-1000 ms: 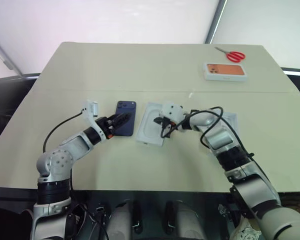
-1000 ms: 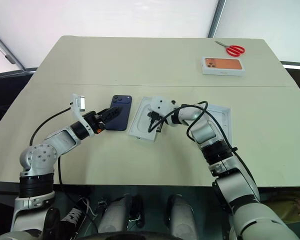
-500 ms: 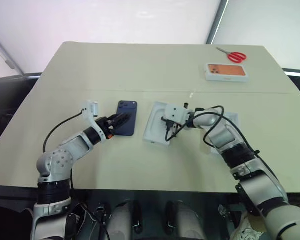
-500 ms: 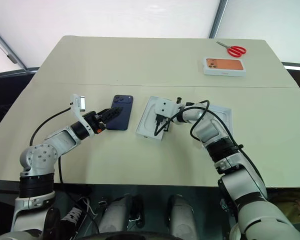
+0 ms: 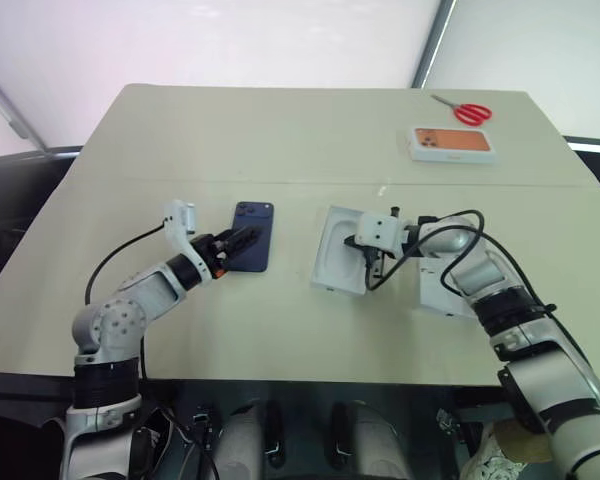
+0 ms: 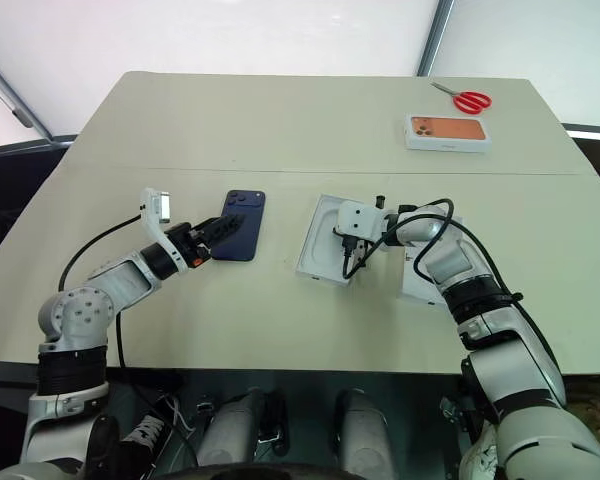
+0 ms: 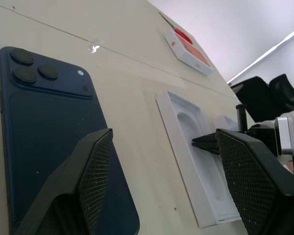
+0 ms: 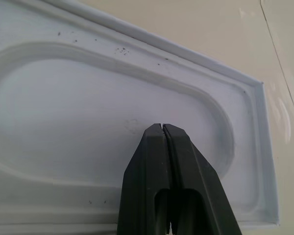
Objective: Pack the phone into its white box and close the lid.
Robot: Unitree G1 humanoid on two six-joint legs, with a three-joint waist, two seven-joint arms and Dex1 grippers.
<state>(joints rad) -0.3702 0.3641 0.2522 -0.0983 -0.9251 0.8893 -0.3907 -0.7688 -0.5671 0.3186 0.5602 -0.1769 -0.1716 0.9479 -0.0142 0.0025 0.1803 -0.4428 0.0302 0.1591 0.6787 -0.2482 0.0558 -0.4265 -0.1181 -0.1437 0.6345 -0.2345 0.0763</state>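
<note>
One slim dark navy-blue glass phone [image 5: 252, 236] lay flat on the worktop [image 5: 280, 140]; rigid, slippery, probably best gripped by long edges. Left pincer [image 5: 242, 240] released over it; right pincer [image 8: 161, 128] clenched empty.

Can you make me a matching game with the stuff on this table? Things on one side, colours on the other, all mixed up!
Things:
1. phone
2. scissors
3. tray with the rounded dip
4. box far back by the scissors

Colours:
A. red handles
B. orange top
C. dark blue
D. white all over

Pairs: 1-C, 2-A, 3-D, 4-B
</note>
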